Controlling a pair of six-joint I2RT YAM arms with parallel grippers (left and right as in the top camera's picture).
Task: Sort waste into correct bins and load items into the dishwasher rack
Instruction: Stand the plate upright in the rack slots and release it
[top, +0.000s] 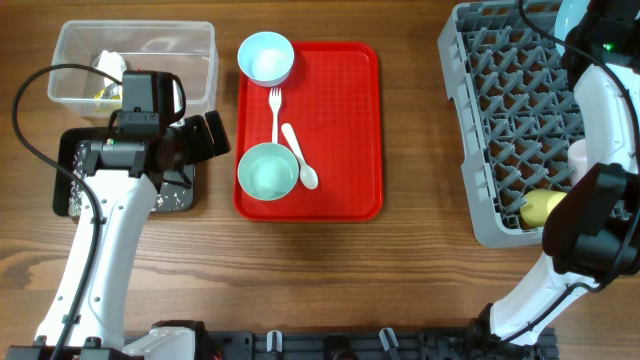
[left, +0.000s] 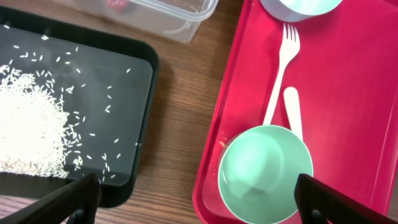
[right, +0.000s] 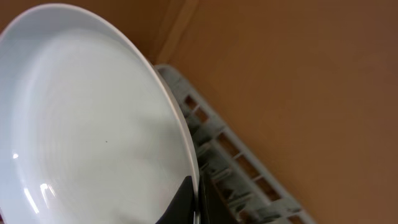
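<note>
A: Over the far corner of the rack (top: 505, 120), what's the right gripper (right: 193, 205) got?
B: The plate (right: 93, 124). Its fingers are pressed tight on the rim, w/ the plate up on its edge. The grey rack shows right behind it. Can't tell if the plate touches the pegs.
A: & the left gripper (left: 198, 186)?
B: Spread wide, nothing in it. It hangs over the table (top: 400, 260), btw the black tray (left: 146, 93) & the red tray (left: 348, 93). One finger (left: 68, 202) is by the black tray's corner, the other is over the red tray.
A: What's on the red tray?
B: A pale-blue bowl & a mint-green bowl, both right way up & empty. The far bowl (top: 265, 57) sits on the back left corner, a bit over the rim. The near bowl (top: 267, 172) sits at the front left. The fork (top: 275, 112) lies btw them, prongs by the far bowl. The spoon (top: 300, 160) lies just beside the near bowl, on its right.
A: Where's the trash?
B: The rice (left: 28, 124) is in a heap in the black tray, w/ loose bits around it. The tissue (top: 110, 62) & a yellow wrapper (top: 103, 95) are in the clear tub (top: 190, 45), right behind the black tray. A red bit (left: 118, 5) is in the tub too, mostly out of sight.
A: Anything else in the rack?
B: A yellow cup (top: 540, 207), at the near edge, close to the right arm (top: 585, 215).
</note>
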